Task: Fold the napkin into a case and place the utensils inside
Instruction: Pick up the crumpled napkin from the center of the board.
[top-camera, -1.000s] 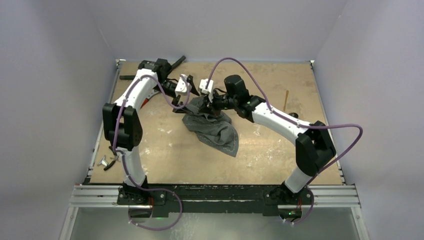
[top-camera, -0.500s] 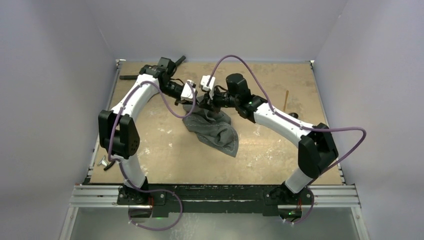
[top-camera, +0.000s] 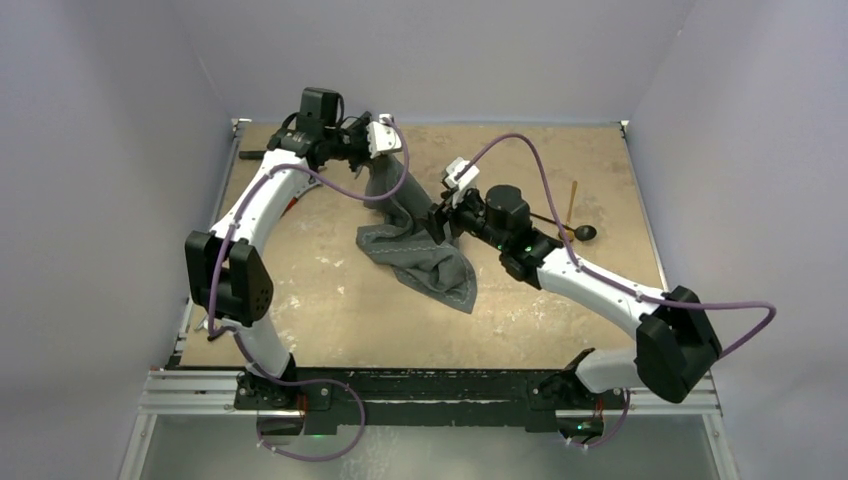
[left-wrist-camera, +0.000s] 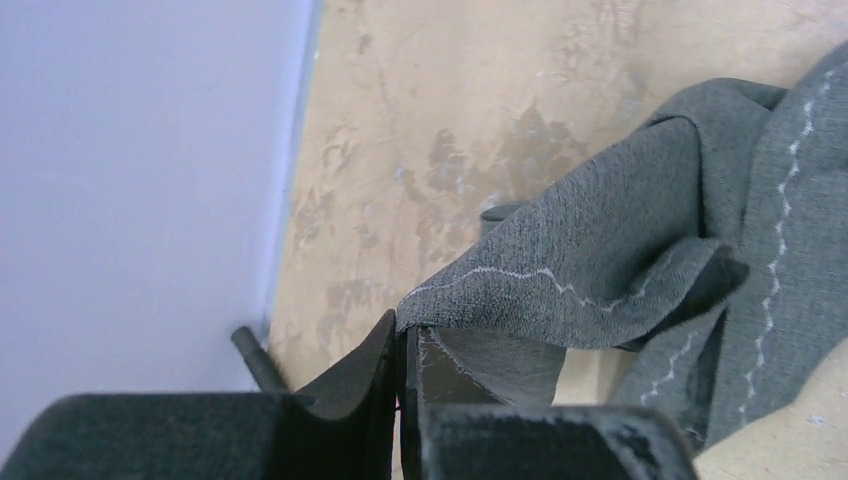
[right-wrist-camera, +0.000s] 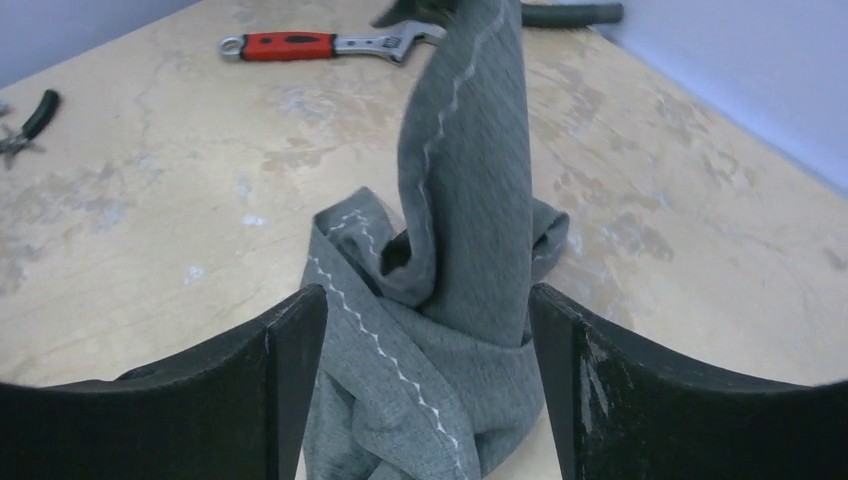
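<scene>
Where the table (top-camera: 560, 330) begins at its left edge, we find small pliers (top-camera: 213, 325) near the near left corner. A red-handled wrench (right-wrist-camera: 320, 43) lies further back along that side. Both are well apart from the work.

Next comes the left gripper (top-camera: 385, 140), raised near the far edge. Its jaws are pressed together on a hemmed corner of the napkin (top-camera: 425, 265). From that pinch the grey cloth hangs in a twisted column down to a crumpled heap at the middle of the table.

Just right of the heap, the right gripper (top-camera: 440, 215) points at it with jaws spread wide. They hold nothing, and cloth sits beyond their tips.

Further right, near the right edge, lie the black spoon (top-camera: 585, 232) and the gold-ended piece (top-camera: 572, 200), close together and clear of the cloth.

We judge the step in hand to be opening the napkin out flat, with no fold yet made. To do it well, we would keep the left pinch firm on the hem. We would have the right gripper find a neighbouring corner by following the pale stitch line, rather than grabbing the bundle. Then the two can draw apart gently until the twist falls out, laying the cloth short of the utensils.
</scene>
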